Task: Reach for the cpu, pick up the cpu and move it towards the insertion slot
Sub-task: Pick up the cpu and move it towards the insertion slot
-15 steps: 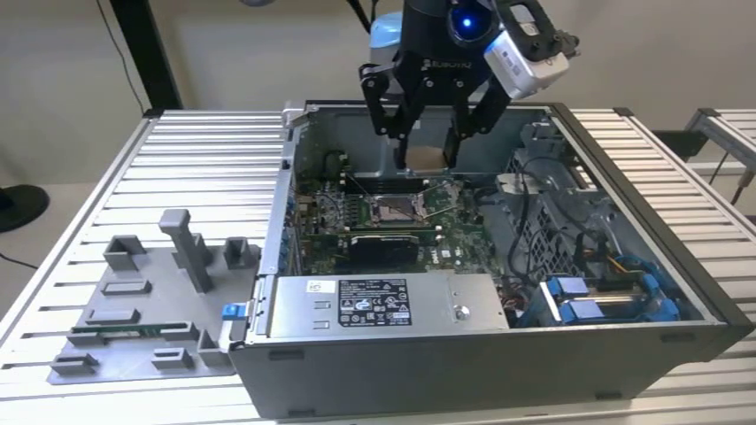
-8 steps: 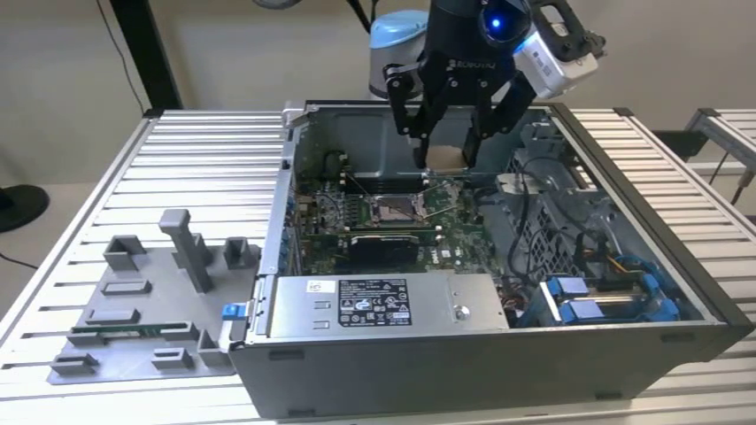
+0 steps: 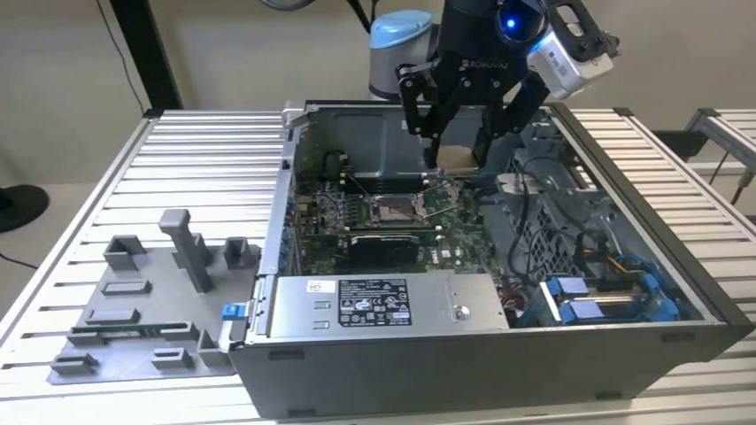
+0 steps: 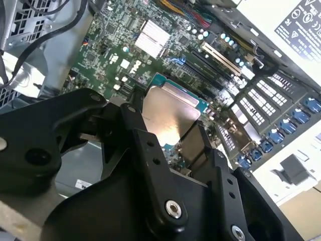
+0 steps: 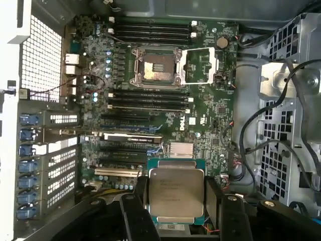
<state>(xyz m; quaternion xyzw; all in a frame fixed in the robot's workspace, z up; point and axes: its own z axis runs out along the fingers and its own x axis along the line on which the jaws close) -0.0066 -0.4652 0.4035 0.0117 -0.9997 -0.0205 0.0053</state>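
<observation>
The black tool [image 5: 174, 201] gripped the cpu [image 5: 175, 193], a flat square chip with a brushed silvery top and thin green rim, above the green motherboard [image 5: 210, 115]. The insertion slot [image 5: 154, 68], a square metal-framed socket, lay open at twelve o'clock from the chip, well apart.

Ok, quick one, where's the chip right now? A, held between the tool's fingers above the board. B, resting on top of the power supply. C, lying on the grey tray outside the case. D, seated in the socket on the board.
A: in the first wrist view the chip sits clamped in the tool over the board, while the socket lies open with its frame flipped back.
</observation>
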